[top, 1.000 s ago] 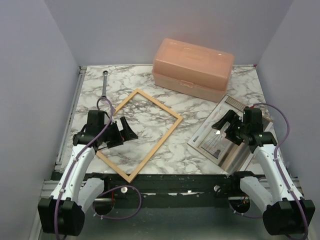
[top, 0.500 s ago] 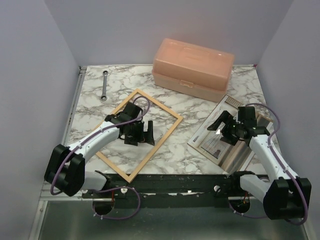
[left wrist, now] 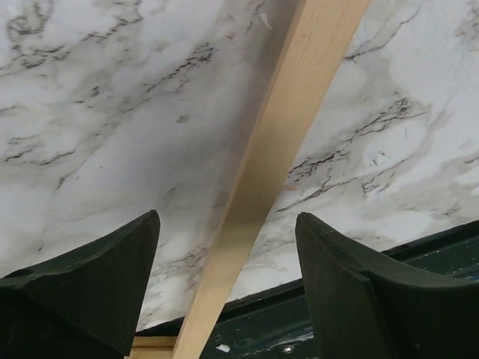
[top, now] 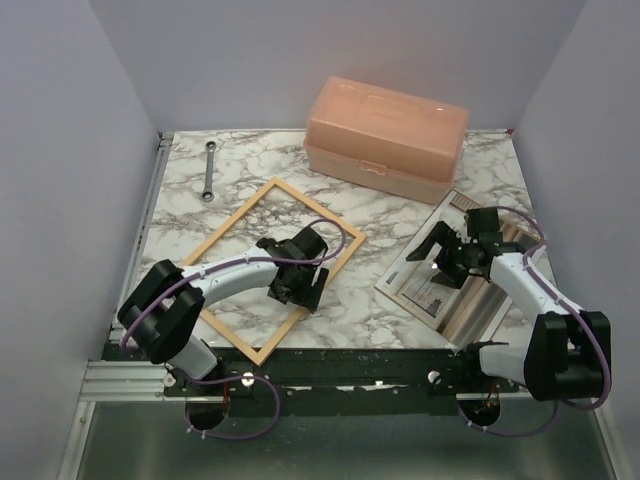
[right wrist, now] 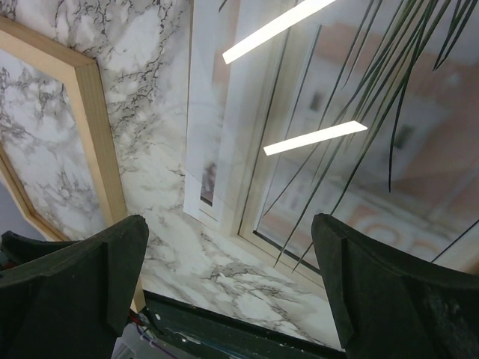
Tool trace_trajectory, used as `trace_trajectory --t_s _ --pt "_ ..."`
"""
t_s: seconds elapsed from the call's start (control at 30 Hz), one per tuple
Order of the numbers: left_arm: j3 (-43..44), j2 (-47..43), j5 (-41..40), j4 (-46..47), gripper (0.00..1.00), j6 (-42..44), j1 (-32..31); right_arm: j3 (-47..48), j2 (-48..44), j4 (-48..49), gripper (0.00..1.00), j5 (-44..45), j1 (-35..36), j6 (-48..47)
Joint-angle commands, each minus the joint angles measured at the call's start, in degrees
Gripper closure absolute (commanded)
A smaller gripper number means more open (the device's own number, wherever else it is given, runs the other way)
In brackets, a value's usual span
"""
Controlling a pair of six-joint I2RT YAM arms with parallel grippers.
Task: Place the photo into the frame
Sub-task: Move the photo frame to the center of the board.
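My left hand (left wrist: 226,224), spread, straddled one rail of the frame (left wrist: 288,134) at mid-picture, the rail running lengthwise through its gap. The photo (right wrist: 352,149) lay at centre right, under my spread right hand (right wrist: 228,221), the nearer one.

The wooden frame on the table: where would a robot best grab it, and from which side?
One of its thin side rails, from straight above. The frame lies flat on the table, so its faces cannot be pinched; but each rail is narrow, with bare table either side, so jaws can likely straddle it, one inside the opening, one outside.
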Motion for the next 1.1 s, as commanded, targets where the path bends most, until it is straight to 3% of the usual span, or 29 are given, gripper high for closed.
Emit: trace_trajectory --t_s 0.0,0.47,0.6,1.07 --pt "1.57 3.55 -4.77 0.44 0.29 -0.28 -3.34 2.24 1.32 0.97 0.0 -1.74 0.04 -1.11" --pt "8.0 7.75 -7.14 -3.51 0.82 -4.54 -7.67 6.09 1.57 -1.66 0.0 -1.87 0.09 -2.55" --pt "13.42 9.15 -5.83 -5.11 0.87 -5.45 -7.7 6.15 1.54 -1.87 0.0 -1.86 0.05 -2.78" --pt "33.95 24.16 -3.37 -10.47 0.86 -10.04 -8.27 5.58 0.42 -3.48 0.0 -1.34 0.03 -4.51"
